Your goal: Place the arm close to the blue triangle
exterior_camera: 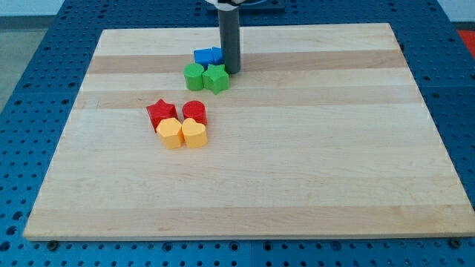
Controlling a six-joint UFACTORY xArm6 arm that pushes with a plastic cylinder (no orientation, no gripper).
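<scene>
Pale wood bench, my tip touching blue block right side, plain dark rod tool holding nothing, green pair just near, red-yellow cluster nearer-left

two green blocks, red pair, yellow pair — perhaps touching — wooden board.

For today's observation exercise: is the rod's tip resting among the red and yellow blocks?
No: my tip stands at the view's top beside the blue blocks and green blocks, away from the red and yellow group.
</scene>
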